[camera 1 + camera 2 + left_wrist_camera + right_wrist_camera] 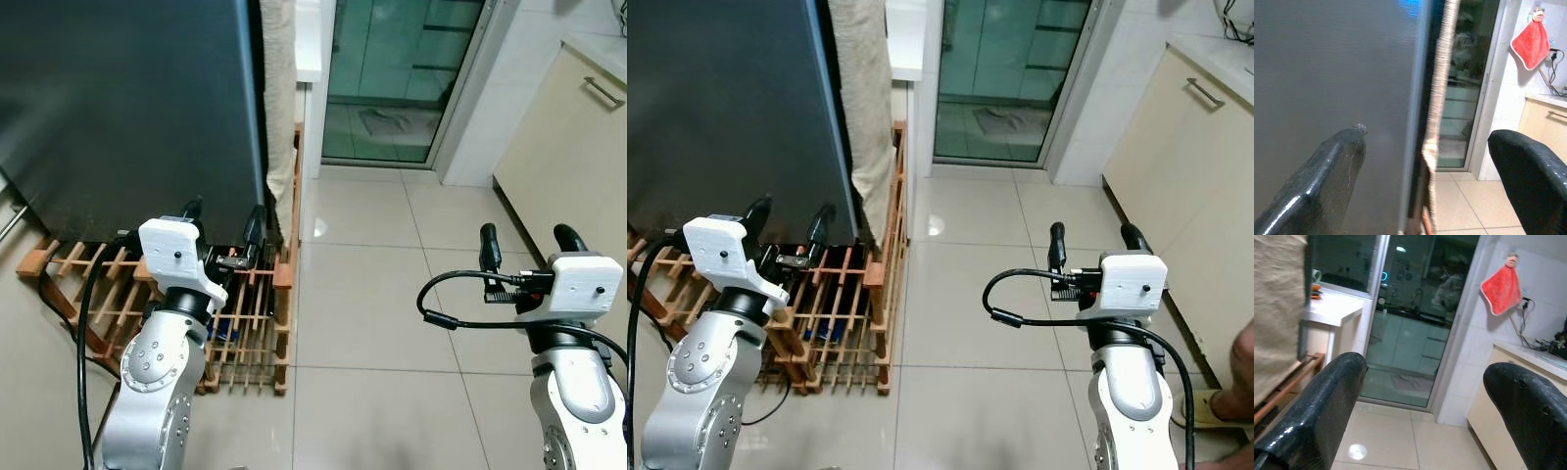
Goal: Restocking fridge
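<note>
Left eye view: left gripper spread wide before fridge door — right gripper likewise parted, empty. Door likely heavy, stiff, smooth — best taken at its right edge.

I saw the fridge far left, a wooden rack beneath it, a glass door far ahead, and a cabinet right.

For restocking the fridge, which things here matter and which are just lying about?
For the job:
fridge, door shut
left gripper, open, empty, at the fridge's edge
right gripper, open, empty, over the floor

Just about:
wooden rack beside the fridge
beige cloth
red towel on the wall
glass door
cabinet
</note>
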`<state>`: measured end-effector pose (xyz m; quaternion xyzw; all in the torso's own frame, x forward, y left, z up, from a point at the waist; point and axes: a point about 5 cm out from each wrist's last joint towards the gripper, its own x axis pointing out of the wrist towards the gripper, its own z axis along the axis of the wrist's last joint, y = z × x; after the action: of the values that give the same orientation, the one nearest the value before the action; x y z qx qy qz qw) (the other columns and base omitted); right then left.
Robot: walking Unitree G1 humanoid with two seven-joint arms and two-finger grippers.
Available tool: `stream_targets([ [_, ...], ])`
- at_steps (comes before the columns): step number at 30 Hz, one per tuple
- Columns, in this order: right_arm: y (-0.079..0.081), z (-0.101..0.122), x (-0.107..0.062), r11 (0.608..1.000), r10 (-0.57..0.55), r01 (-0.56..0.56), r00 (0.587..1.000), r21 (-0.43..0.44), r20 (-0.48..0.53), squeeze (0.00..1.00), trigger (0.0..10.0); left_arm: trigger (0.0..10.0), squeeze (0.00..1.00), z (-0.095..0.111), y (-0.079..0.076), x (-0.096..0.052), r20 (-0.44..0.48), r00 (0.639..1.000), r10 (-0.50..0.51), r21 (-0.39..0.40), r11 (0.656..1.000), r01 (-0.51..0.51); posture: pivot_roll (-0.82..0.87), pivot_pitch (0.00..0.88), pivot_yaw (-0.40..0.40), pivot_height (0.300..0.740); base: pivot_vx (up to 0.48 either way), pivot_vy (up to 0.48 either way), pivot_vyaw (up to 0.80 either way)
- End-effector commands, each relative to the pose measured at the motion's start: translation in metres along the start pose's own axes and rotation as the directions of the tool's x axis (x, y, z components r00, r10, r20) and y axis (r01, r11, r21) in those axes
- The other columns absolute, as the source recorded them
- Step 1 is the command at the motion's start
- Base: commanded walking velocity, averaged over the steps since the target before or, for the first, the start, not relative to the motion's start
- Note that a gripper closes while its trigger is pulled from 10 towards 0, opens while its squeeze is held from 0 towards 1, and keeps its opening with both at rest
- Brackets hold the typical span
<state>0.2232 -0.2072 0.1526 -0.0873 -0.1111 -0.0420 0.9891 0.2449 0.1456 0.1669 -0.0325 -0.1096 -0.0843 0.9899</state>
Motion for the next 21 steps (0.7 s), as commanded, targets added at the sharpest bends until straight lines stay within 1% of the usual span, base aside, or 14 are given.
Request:
stream_targets([
  [1,0.004,0.012,0.005,1.000,0.019,-0.018,0.998,-0.011,0.054,0.06,10.0,10.0,0.00,0.005,-0.002,0.003,0.024,1.000,-0.005,-0.005,1.000,0.005,-0.14,0.000,-0.035,0.740,0.277,0.390,0.00],
  [4,0.005,0.014,0.007,1.000,0.021,-0.020,0.998,-0.008,0.062,0.06,10.0,10.0,0.00,0.005,-0.003,0.004,0.026,1.000,-0.009,-0.009,1.000,0.009,-0.14,0.000,-0.035,0.740,0.282,0.389,0.00],
  [6,0.006,0.015,0.009,1.000,0.020,-0.020,0.998,-0.006,0.067,0.06,10.0,10.0,0.00,0.005,-0.001,0.004,0.028,1.000,0.005,-0.005,1.000,-0.005,-0.14,0.000,-0.034,0.740,0.352,0.326,0.00],
  [7,0.006,0.015,0.011,1.000,0.022,-0.022,0.997,-0.006,0.070,0.06,10.0,10.0,0.00,0.006,0.000,0.005,0.031,0.999,0.018,-0.001,1.000,-0.018,-0.14,0.000,-0.034,0.740,0.000,0.000,0.00],
  [14,0.008,0.016,0.016,1.000,0.030,-0.029,0.997,-0.007,0.078,0.06,10.0,10.0,0.00,0.006,-0.001,0.009,0.034,0.999,0.019,0.003,1.000,-0.019,-0.14,0.000,-0.034,0.740,0.000,0.000,0.00],
  [19,0.007,0.015,0.023,1.000,0.021,-0.020,0.997,-0.010,0.080,0.06,10.0,10.0,0.00,0.011,-0.009,0.017,0.046,0.998,-0.033,-0.014,0.999,0.034,-0.14,0.000,-0.030,0.740,0.000,0.000,0.00],
  [21,0.006,0.015,0.024,1.000,0.019,-0.018,0.996,-0.011,0.083,0.07,10.0,10.0,0.00,0.011,-0.011,0.019,0.041,0.998,-0.042,-0.018,0.999,0.043,-0.14,0.000,-0.027,0.740,0.000,0.000,0.00],
])
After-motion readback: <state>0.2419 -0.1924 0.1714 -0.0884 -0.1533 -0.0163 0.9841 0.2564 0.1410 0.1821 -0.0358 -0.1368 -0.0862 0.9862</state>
